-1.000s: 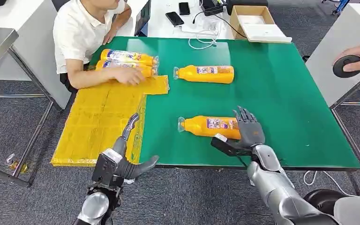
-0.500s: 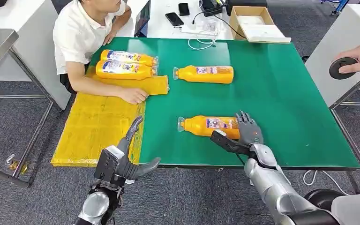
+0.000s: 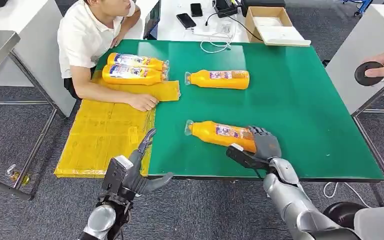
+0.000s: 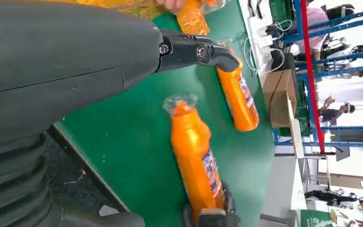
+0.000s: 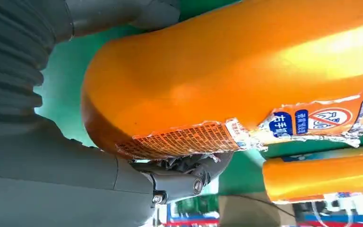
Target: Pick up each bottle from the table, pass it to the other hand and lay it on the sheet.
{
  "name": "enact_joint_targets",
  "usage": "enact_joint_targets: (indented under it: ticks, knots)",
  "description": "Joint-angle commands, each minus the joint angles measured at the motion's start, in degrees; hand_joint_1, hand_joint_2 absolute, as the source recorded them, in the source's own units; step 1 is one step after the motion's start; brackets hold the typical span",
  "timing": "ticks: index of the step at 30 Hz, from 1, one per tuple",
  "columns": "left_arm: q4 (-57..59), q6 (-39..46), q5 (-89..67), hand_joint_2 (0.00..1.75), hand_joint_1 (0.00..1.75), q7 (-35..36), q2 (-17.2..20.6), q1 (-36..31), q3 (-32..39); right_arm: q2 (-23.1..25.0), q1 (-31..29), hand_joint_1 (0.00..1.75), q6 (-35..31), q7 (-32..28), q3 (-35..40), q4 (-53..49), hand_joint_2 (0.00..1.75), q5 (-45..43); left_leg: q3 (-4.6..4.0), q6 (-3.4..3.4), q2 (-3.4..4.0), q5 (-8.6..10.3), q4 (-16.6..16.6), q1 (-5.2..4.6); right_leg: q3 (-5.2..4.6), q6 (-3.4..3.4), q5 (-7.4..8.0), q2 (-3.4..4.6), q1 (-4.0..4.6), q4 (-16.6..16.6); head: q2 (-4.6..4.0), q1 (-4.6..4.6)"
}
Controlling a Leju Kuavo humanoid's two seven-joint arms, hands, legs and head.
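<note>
Bottle (image 3: 218, 133) in orange plastic lies near the front edge of the green table (image 3: 300, 95), its cap end pointing left and tilted a little toward the far side. The right hand (image 3: 260, 146) grasps its base end: the dark fingers (image 3: 264, 136) curl over the far side of the base while the thumb lies on the near side. In the right wrist view the torn label is by the fingers and a gap shows between the rounded base (image 5: 179, 94) and the palm. In the left wrist view the same bottle (image 4: 196, 156) lies flat on the green surface.

The left hand (image 3: 139, 167) hangs off the near edge of the table, to the left of the bottle and well apart from it, released, with fingers spread and nothing in it.

A second bottle (image 3: 218, 79) lies farther back in the middle of the table. Two more bottles (image 3: 134, 68) lie side by side on the yellow sheet (image 3: 100, 135) at the far left, where a person's hand (image 3: 144, 102) rests.
</note>
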Motion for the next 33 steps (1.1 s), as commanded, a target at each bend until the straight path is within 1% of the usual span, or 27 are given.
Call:
enact_joint_targets:
  ticks: [1,2,4,8,11,12,13,14,15,17,19,20,21,22,24,25,26,27,28,29,30,32,33]
  knots:
    - [4.35,-0.01,0.55,1.75,0.0,-0.16,1.87,-3.01,-1.57,0.63,1.48,1.75,1.13,-2.79,-5.41,3.84,1.75,-2.59,0.21,-0.09,-0.08,0.0,-0.09,0.02,0.25,-0.13,-0.05,-0.14,0.04,-0.07,0.0,-0.02]
    - [4.35,-0.01,0.55,1.75,0.0,-0.16,1.87,-3.01,-1.57,0.63,1.48,1.75,1.13,-2.79,-5.41,3.84,1.75,-2.59,0.18,-0.08,-0.06,0.0,-0.09,0.02,0.21,-0.12,-0.03,-0.11,0.03,-0.07,0.0,0.0]
    - [4.32,0.82,0.29,1.75,0.0,-0.66,1.78,-2.76,-1.42,1.44,1.67,1.75,2.3,-5.32,-8.22,3.46,1.75,-5.83,0.2,-0.09,-0.03,-0.01,-0.09,0.02,0.22,-0.13,-0.04,-0.09,0.03,-0.06,0.0,-0.02]
    - [3.91,0.95,0.61,1.75,0.0,-0.72,2.04,-2.24,-1.37,2.11,1.92,1.75,2.92,-6.83,-9.14,3.02,1.75,-7.08,0.2,-0.09,-0.01,-0.02,-0.08,0.04,0.23,-0.12,-0.04,-0.05,0.05,-0.07,0.0,0.0]
    - [3.8,1.47,1.56,1.75,0.0,-0.95,1.76,-1.73,-0.6,3.11,2.09,1.75,3.58,-9.48,-11.3,2.29,1.75,-10.04,0.21,-0.09,0.05,-0.03,-0.09,0.03,0.23,-0.13,-0.03,0.0,0.04,-0.07,0.0,-0.02]
    - [3.47,1.65,1.79,1.75,0.0,-1.08,1.67,-1.3,-0.45,3.47,2.54,1.75,3.28,-11.06,-11.24,1.54,1.75,-10.43,0.14,-0.07,0.01,-0.02,-0.07,0.04,0.18,-0.1,-0.02,-0.03,0.05,-0.06,0.0,0.0]
    - [3.25,1.85,1.99,1.75,0.0,-1.28,1.53,-0.96,-0.29,3.82,2.83,1.75,2.91,-12.75,-11.46,1.06,1.75,-11.08,0.27,-0.11,0.05,-0.05,-0.11,0.03,0.28,-0.16,-0.05,-0.01,0.05,-0.07,0.0,-0.02]
    - [3.13,2.24,2.13,1.75,0.0,-1.58,1.43,-0.67,-0.06,4.34,3.05,1.75,2.51,-14.67,-11.95,0.58,1.75,-12.2,0.17,-0.07,0.04,-0.03,-0.08,0.03,0.19,-0.1,-0.02,0.01,0.05,-0.07,0.0,0.0]
    - [3.02,2.32,3.41,1.75,0.0,-2.17,0.94,-0.16,0.62,5.04,3.34,1.75,2.62,-17.44,-11.83,-0.3,1.75,-13.1,0.2,-0.09,0.11,-0.05,-0.08,0.05,0.2,-0.12,-0.02,0.07,0.06,-0.07,0.0,-0.02]
    - [3.1,0.68,6.6,1.75,0.0,-1.87,0.78,0.47,1.17,6.82,3.83,1.75,4.56,-21.51,-12.32,-2.65,1.75,-16.06,0.23,-0.11,0.22,-0.07,-0.09,0.03,0.2,-0.15,-0.03,0.16,0.05,-0.04,0.0,-0.02]
    - [3.46,-2.33,10.84,1.75,0.0,-0.56,1.04,1.01,1.4,8.9,4.53,1.75,7.26,-23.49,-11.02,-6.52,1.75,-18.39,0.09,-0.07,0.19,-0.04,-0.06,0.02,0.09,-0.1,0.01,0.14,0.04,-0.02,0.0,0.0]
    - [3.55,-2.37,10.9,1.75,0.0,-0.58,1.15,1.11,1.4,9.43,4.45,1.75,6.92,-22.97,-10.75,-6.92,1.75,-18.46,0.17,-0.11,0.34,-0.08,-0.08,0.03,0.11,-0.15,0.0,0.27,0.05,-0.02,0.0,-0.02]
    - [3.68,-3.48,12.24,1.75,0.0,-0.45,1.18,1.18,1.42,9.77,4.91,1.75,7.81,-22.92,-9.8,-8.51,1.75,-19.06,0.1,-0.1,0.28,-0.06,-0.06,0.03,0.07,-0.13,0.01,0.22,0.05,0.0,0.0,-0.02]
    - [3.9,-5.37,14.22,1.75,0.0,0.17,1.25,1.14,1.33,10.24,5.32,1.75,8.71,-23.82,-8.77,-10.07,1.75,-19.8,0.22,-0.14,0.39,-0.1,-0.09,0.02,0.13,-0.19,-0.02,0.31,0.05,0.01,0.0,-0.02]
    - [3.97,-8.06,17.1,1.75,0.0,0.76,1.46,1.34,1.15,11.53,6.35,1.75,11.03,-24.11,-6.2,-13.81,1.75,-22.1,-0.02,-0.07,0.16,-0.03,-0.05,0.04,-0.03,-0.1,0.0,0.14,0.04,0.02,0.0,-0.02]
    - [3.8,-9.4,18.21,1.75,0.0,0.93,1.61,1.54,0.97,11.93,7.25,1.75,12.06,-23.68,-3.87,-16.28,1.75,-23.06,0.07,-0.12,0.3,-0.09,-0.05,0.02,0.0,-0.16,-0.03,0.26,0.04,0.06,0.0,-0.02]
    - [3.02,-10.83,19.38,1.75,0.0,1.02,1.69,2.23,0.79,12.61,8.49,1.75,12.62,-22.95,-1.05,-19.29,1.75,-23.83,0.0,-0.09,0.22,-0.07,-0.04,0.03,-0.03,-0.13,-0.03,0.19,0.04,0.05,0.0,-0.02]
    - [2.21,-11.17,19.51,1.75,0.0,0.92,1.83,2.76,0.6,13.17,9.29,1.75,12.64,-21.95,0.18,-20.98,1.75,-24.28,-0.06,-0.07,0.21,-0.06,-0.04,0.05,-0.07,-0.1,-0.01,0.19,0.04,0.03,0.0,-0.02]
    - [1.62,-10.99,19.43,1.75,0.0,0.96,1.79,3.19,0.46,13.32,10.31,1.75,12.68,-20.5,1.65,-23.25,1.75,-25.16,0.06,-0.11,0.32,-0.14,-0.02,0.05,0.02,-0.16,-0.07,0.28,0.05,0.07,0.0,0.0]
    - [1.22,-10.96,19.43,1.75,0.0,0.96,1.87,3.37,0.4,13.25,10.73,1.75,12.47,-19.88,2.35,-24.05,1.75,-25.49,-0.01,-0.09,0.26,-0.09,-0.04,0.05,-0.03,-0.12,-0.03,0.23,0.05,0.03,0.0,0.0]
    - [1.01,-11.08,19.5,1.75,0.0,0.95,1.83,3.49,0.32,13.13,11.1,1.75,12.79,-19.84,2.95,-24.7,1.75,-26.15,0.1,-0.13,0.34,-0.16,-0.03,0.06,0.06,-0.18,-0.09,0.29,0.06,0.06,0.0,0.0]
    - [-0.29,-10.99,19.08,1.75,0.0,0.71,1.6,4.05,-0.18,13.36,12.61,1.75,13.32,-18.24,5.9,-27.55,1.75,-28.3,-0.12,-0.08,0.11,-0.05,-0.03,0.05,-0.1,-0.1,-0.04,0.08,0.04,0.04,0.0,-0.02]
    - [-0.64,-10.81,18.9,1.75,0.0,0.71,1.59,4.13,-0.3,13.49,12.89,1.75,13.02,-17.83,6.42,-27.99,1.75,-28.52,-0.1,-0.09,0.11,-0.06,-0.02,0.06,-0.09,-0.12,-0.05,0.08,0.05,0.05,0.0,0.0]
